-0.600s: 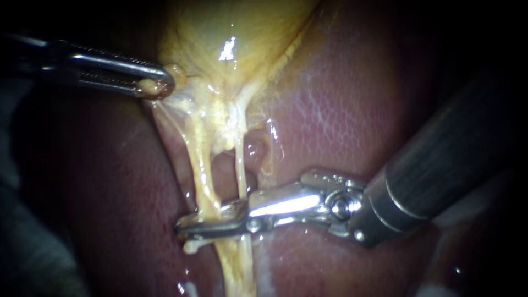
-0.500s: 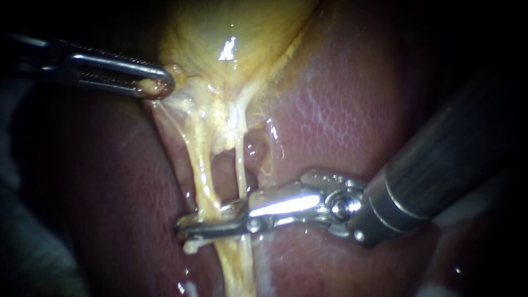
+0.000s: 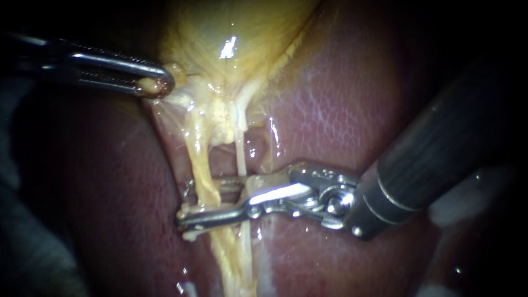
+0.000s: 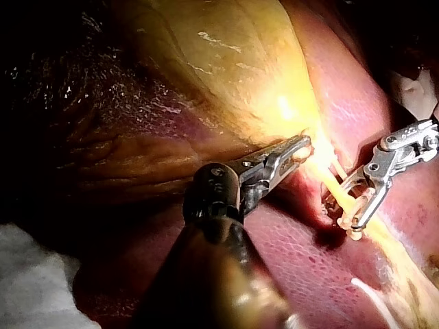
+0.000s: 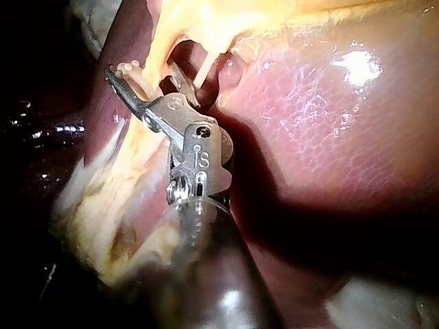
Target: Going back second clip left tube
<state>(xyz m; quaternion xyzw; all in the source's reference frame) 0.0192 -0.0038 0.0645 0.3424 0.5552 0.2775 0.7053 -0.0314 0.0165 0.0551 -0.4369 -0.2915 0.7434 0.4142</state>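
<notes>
Yellow-tan left tube (image 3: 202, 170) is seen running from the gallbladder (image 3: 231, 33) neck down over the liver (image 3: 341, 110), long axis roughly top-to-bottom in the endoscope view.

Right instrument (image 3: 184, 204): jaws spread, a gap shown between them, set across the left tube at about a right angle. The tube is straddled, not pinched. The jaw tips are past the tube on its far side, so the tube lies inside the jaw gap, back from the tips.

The thin pale right tube (image 3: 240, 159) is crossed nearer the jaw hinge, just beside the left tube.

Left instrument (image 3: 157, 85): jaws pressed together on a fold of gallbladder at the neck, well apart from the clip site. The tubes look to be held taut by it.

Judgement: withdrawal is to be made along the right shaft's own axis, toward the view's upper right, and jaw clearance is needed on both tubes. The right tube is the likelier snag.

Clips can be confirmed on the left tube from these views.

Writing: small engraved marks are seen on the right instrument's wrist, not transcribed. No labels elsewhere.
</notes>
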